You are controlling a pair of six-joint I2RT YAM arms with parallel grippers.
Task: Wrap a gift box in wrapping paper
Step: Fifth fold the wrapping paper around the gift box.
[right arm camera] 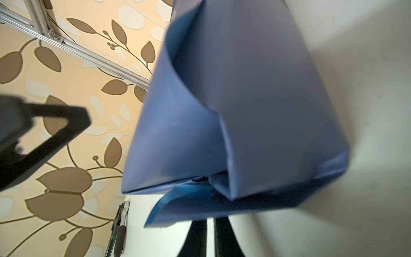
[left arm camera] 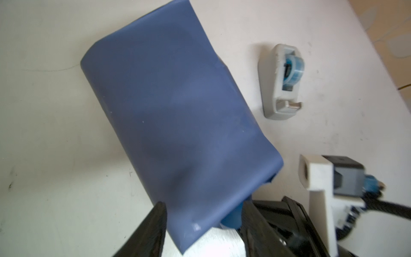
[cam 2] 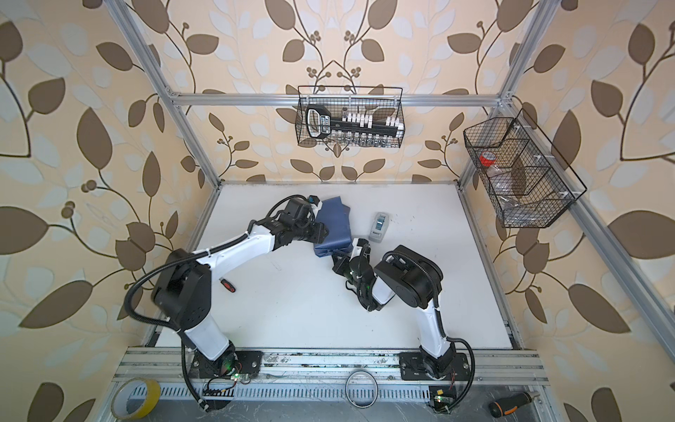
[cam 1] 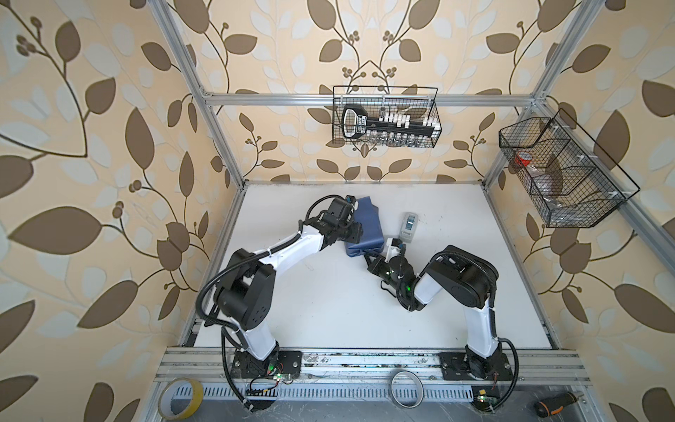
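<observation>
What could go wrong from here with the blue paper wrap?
The left gripper is open above the slate-blue wrapping paper; no tape shows, so the curled overlap may spring loose.
The right gripper is shut on a thin end flap; pulling might tear it.
The small grey plastic tape dispenser lies near that gripper and could get knocked.

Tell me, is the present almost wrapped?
Partly. Done: the paper is rolled around the box, which is hidden. In hand: the right hand seems to pinch an end flap; the left hand is open over the paper. Left: folding the ends and taping; the tape dispenser sits untouched nearby.
</observation>
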